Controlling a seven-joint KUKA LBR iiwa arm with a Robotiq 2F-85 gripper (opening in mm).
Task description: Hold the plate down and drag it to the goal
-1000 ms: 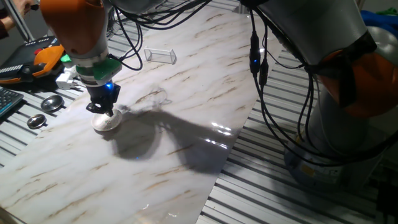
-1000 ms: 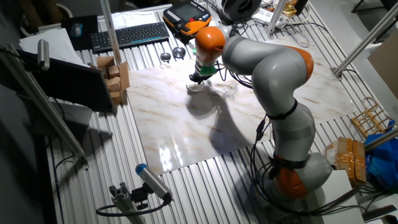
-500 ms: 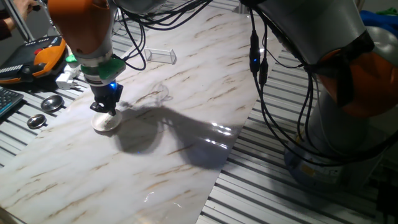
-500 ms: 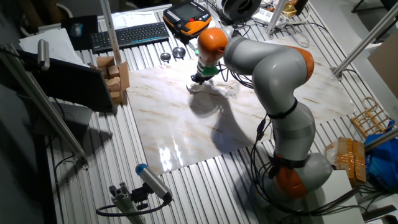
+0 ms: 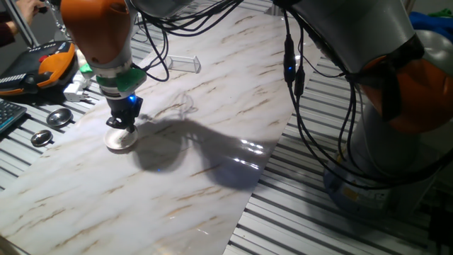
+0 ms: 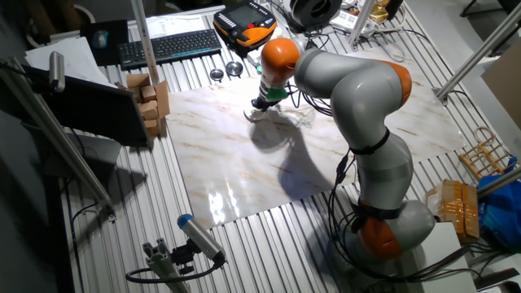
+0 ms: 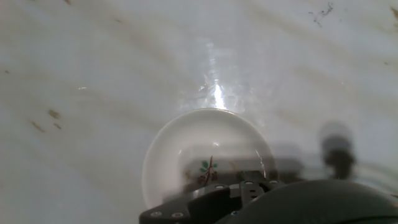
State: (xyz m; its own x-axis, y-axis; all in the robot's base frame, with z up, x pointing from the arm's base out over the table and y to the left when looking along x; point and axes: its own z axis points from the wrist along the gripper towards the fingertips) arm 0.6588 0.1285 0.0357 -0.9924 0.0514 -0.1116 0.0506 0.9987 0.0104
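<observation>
The plate (image 5: 120, 140) is a small white dish on the marble board, also seen as the plate (image 6: 256, 115) and, in the hand view, as the plate (image 7: 208, 155) with a small floral mark at its centre. My gripper (image 5: 122, 127) stands upright with its fingertips together, pressing down inside the dish; the gripper (image 6: 260, 104) shows the same. The hand view shows only the gripper's dark body along the bottom edge. The goal (image 5: 184, 108) is the clear plastic box farther back than the plate, apart from it, also visible as the goal (image 6: 298, 117).
A clear plastic box (image 5: 182, 64) lies farther back on the board. Two grey metal discs (image 5: 59, 117) (image 5: 42, 138) rest on the slatted table to the left, near an orange pendant (image 5: 44, 65). The board's edge (image 5: 269, 159) drops off at right.
The arm has shifted slightly right. The plate under the fingertips has barely moved with it.
</observation>
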